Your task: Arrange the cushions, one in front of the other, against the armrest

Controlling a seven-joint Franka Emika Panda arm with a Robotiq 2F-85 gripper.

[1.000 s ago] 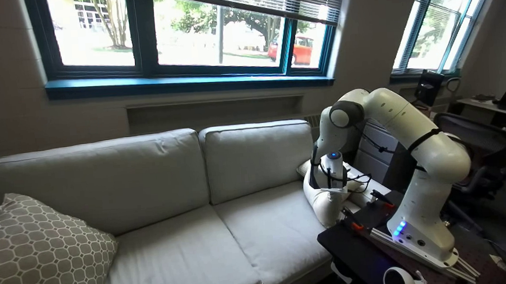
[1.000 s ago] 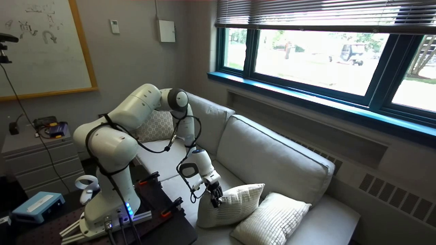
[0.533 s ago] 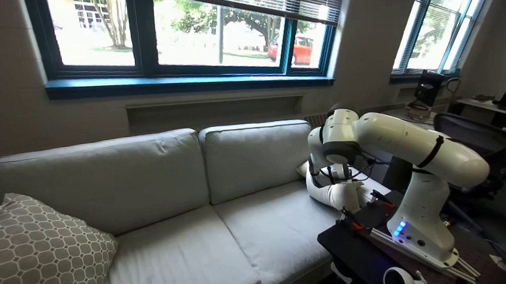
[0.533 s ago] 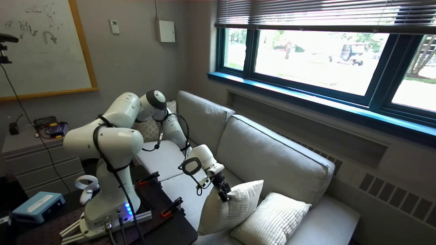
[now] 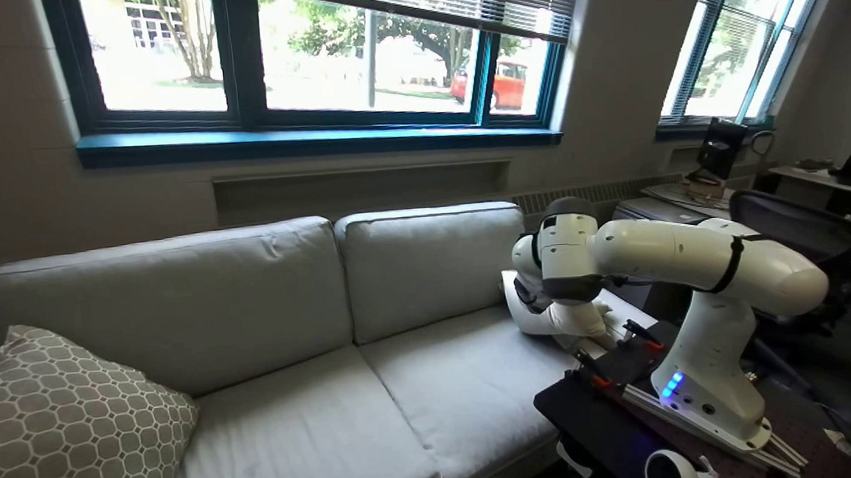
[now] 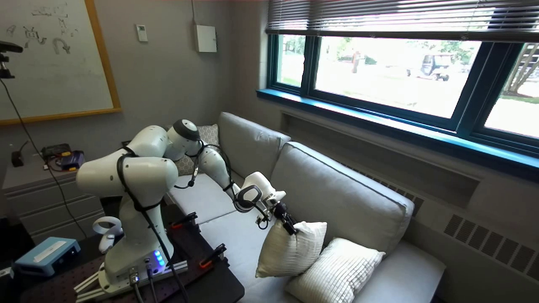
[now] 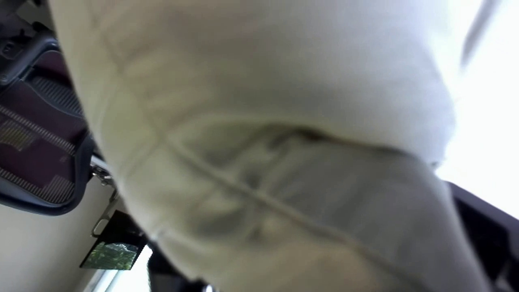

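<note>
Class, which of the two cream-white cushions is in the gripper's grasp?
The cushion farther from the armrest: in an exterior view, the gripper holds it by its upper part. The other cushion, nearer the armrest, is not gripped.

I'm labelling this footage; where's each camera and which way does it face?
An exterior view: before the light grey fabric sofa, facing its back and a blue-framed window; white robot arm and base, jaws unclear.
An exterior view: near the grey padded armrest, looking slantwise along the sofa; arm, base and jaws show.
Wrist view: on the wrist, facing a cream-white square cushion; no robot part clearly shows.
Both exterior views share sofa, arm and a grey lattice-patterned pillow.
</note>
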